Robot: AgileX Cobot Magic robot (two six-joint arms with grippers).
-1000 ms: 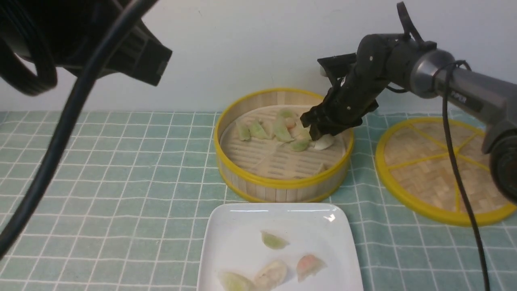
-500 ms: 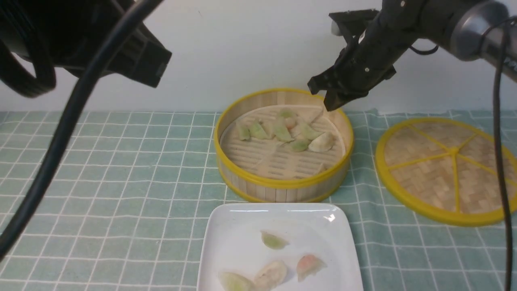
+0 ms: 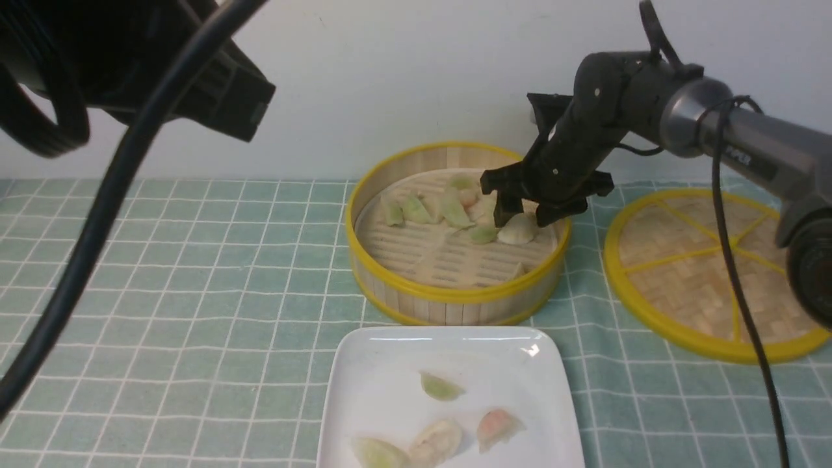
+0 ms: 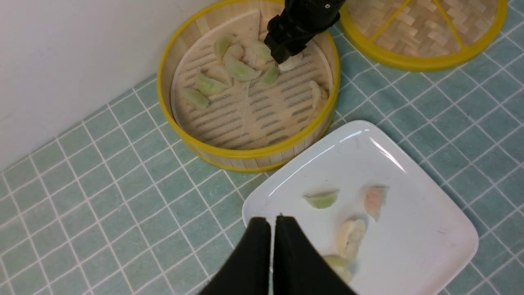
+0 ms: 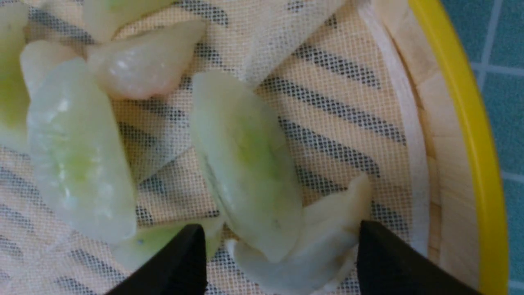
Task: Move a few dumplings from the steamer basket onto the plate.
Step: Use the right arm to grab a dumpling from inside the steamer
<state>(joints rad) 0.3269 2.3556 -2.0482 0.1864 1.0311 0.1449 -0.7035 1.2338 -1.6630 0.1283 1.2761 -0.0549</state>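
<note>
The steamer basket (image 3: 455, 296) holds several dumplings (image 3: 448, 211) along its far side. My right gripper (image 3: 524, 220) is down inside it, open, its fingers either side of a cream-white dumpling (image 3: 518, 231). In the right wrist view the right gripper (image 5: 280, 250) straddles that white dumpling (image 5: 323, 246) and the end of a pale green one (image 5: 245, 164) lying on it. The plate (image 3: 383, 390) in front carries several dumplings (image 3: 441, 387). My left gripper (image 4: 272, 223) hangs shut and empty above the plate's (image 4: 409, 254) edge.
The flat woven basket lid (image 3: 715, 273) lies to the right of the basket on the green checked cloth (image 3: 195, 260). My left arm's dark body and cable (image 3: 117, 162) block the upper left of the front view. A white wall stands close behind the basket.
The right gripper lifted out of the basket shut and empty, then dropped back in and opened around the white dumpling. The left arm stayed still.
</note>
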